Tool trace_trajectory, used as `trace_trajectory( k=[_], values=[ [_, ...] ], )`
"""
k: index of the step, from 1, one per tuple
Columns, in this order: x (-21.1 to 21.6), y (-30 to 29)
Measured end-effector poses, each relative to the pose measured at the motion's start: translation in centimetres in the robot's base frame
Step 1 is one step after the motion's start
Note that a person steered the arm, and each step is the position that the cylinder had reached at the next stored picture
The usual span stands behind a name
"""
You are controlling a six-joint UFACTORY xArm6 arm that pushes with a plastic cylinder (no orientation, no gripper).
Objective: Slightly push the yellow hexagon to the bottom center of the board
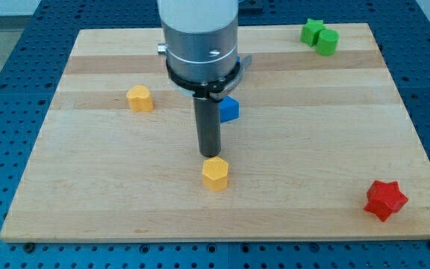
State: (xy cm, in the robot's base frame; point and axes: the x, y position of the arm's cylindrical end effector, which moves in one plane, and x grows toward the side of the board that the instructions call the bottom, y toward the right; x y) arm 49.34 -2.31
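My tip (210, 155), a bare rod end with no jaws to spread or pinch, sits just above the yellow hexagon (216, 173) in the view, touching or nearly touching its top edge. That hexagon lies low on the wooden board (312, 149), about at its centre; being compact, it shows no clear long axis. There are two yellow blocks, the second (139, 98) at the view's left, two green blocks (312, 31) (328, 42) touching at the top right, one red star (385, 199) at the bottom right, and one blue block (230, 109) partly hidden behind the rod.

view: one | looks down, angled, at board (88, 202) | whole board in frame
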Motion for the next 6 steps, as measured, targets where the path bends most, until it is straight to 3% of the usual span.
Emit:
trace_trajectory(
  k=[2,6],
  values=[
    [2.9,0.6],
    [4.5,0.6]
  ],
)
